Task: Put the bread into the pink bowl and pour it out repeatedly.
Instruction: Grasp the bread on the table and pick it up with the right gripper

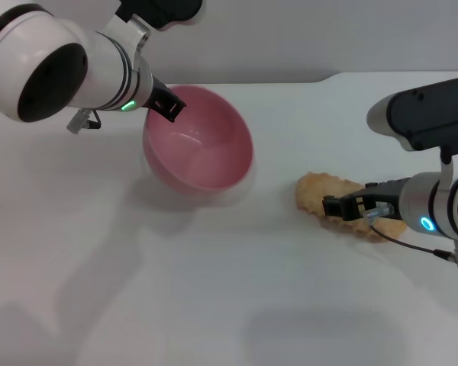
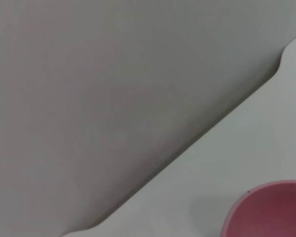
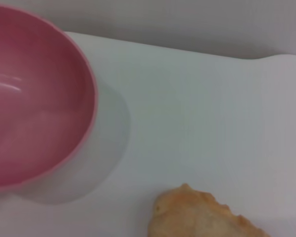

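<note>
The pink bowl point(image 1: 202, 149) hangs tilted above the table at the back left, its empty inside facing forward. My left gripper point(image 1: 170, 107) is shut on the bowl's far rim. A slice of the rim shows in the left wrist view point(image 2: 271, 210), and the bowl's hollow fills the right wrist view's side point(image 3: 34, 98). The bread point(image 1: 318, 188) lies on the table at the right, tan and bumpy, its end also showing in the right wrist view point(image 3: 197, 217). My right gripper point(image 1: 337, 206) sits low over the middle of the loaf, covering part of it.
The white table point(image 1: 214, 290) ends at a back edge point(image 1: 290, 79) with a step near the right, and a grey wall rises behind it. The bowl casts a soft shadow on the table beneath it.
</note>
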`<state>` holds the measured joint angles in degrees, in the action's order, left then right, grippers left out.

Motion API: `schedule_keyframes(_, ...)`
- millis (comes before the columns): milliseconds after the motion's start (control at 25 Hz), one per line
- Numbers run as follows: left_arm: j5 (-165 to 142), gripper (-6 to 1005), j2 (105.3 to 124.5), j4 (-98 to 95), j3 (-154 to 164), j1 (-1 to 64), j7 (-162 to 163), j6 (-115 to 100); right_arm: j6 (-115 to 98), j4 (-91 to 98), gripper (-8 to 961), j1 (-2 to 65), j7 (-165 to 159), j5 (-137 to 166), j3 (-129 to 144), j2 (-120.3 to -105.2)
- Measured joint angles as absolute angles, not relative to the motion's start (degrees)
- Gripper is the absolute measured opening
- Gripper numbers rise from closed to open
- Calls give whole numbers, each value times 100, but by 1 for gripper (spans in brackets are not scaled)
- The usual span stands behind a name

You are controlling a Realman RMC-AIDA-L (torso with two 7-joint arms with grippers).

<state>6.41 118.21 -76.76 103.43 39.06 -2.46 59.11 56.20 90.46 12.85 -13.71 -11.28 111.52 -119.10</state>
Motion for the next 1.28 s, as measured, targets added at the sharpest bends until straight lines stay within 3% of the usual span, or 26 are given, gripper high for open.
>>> schedule_keyframes(600,642,31,11812,-7675,10361,3913,-255,5915,5355,8323,719,1590,-1376,-1325,11100,-11892)
schedule_keyframes(1280,641,30,11820,-7688,10360,3911,-255,5915,5253,7756,640,1808,-1438,-1471,11011,-11909)
